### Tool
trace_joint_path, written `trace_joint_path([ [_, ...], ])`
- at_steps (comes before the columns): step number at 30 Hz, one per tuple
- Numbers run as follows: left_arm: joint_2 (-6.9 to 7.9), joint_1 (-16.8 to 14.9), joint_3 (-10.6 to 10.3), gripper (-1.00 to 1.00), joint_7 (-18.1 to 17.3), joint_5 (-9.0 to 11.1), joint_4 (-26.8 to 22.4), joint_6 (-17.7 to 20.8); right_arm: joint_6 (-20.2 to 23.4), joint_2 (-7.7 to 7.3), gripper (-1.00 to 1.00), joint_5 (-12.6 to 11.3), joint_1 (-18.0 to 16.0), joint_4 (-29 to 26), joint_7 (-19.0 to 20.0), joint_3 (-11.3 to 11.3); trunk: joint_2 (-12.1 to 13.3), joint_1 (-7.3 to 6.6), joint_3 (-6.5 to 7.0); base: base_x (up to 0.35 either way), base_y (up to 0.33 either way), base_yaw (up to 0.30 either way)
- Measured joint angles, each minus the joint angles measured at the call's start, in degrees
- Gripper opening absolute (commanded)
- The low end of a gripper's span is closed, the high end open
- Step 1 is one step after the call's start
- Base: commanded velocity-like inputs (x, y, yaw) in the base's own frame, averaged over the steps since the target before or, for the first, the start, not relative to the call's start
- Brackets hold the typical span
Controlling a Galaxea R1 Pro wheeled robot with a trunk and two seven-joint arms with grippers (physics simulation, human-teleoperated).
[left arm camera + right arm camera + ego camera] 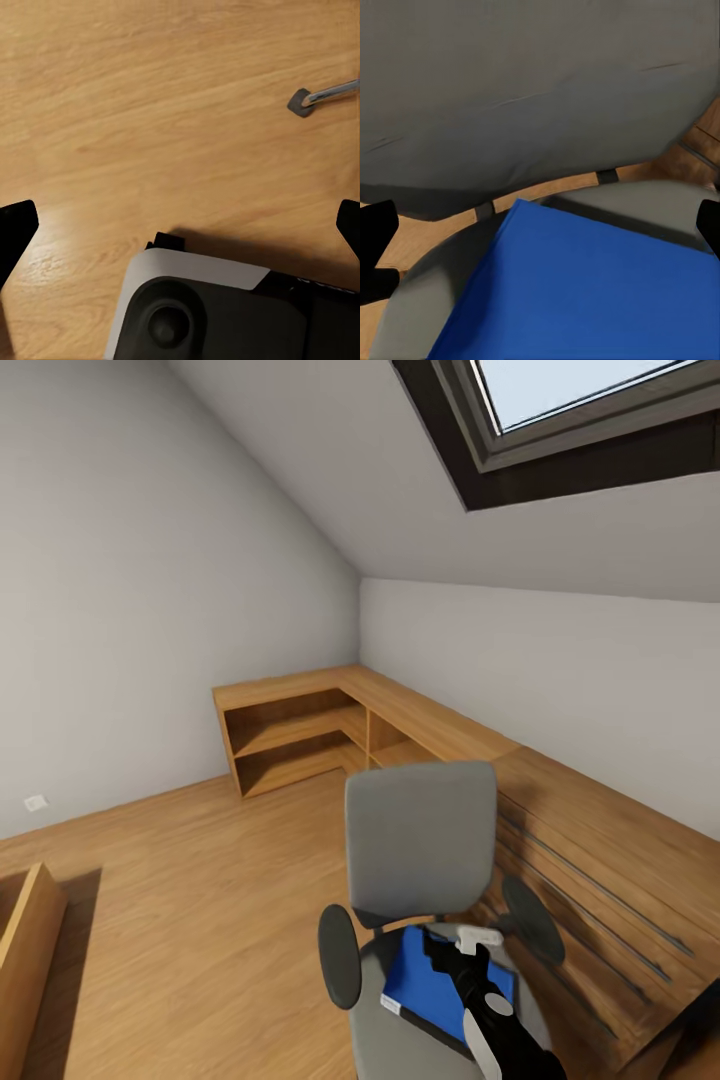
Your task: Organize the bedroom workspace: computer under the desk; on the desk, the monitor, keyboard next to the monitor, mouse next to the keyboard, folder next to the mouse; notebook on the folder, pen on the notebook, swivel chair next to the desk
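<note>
The blue folder [437, 985] lies flat on the swivel chair [420, 840] seat. The right gripper [478, 942] hovers over it, fingers [376, 236] wide apart, seemingly holding nothing.

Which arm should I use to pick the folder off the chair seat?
Right. The right pincer hangs open directly over the blue folder on the swivel chair, while the left wrist view shows no folder.
</note>
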Motion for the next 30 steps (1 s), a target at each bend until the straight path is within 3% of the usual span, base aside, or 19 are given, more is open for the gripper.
trace_joint_path([
  [21,0.03,0.00,0.01,1.00,0.00,-0.03,-0.13,-0.07,-0.65,0.02,1.00,0.35,-0.34,0.84,-0.06,0.38,0.01,0.02,0.00,0.030,0.000,0.000],
  [30,0.08,-0.01,0.06,1.00,0.12,0.76,-1.82,-0.48,3.44,-0.77,1.00,0.40,-6.30,2.50,-3.15,0.42,0.01,0.02,0.00,0.000,0.000,0.000],
])
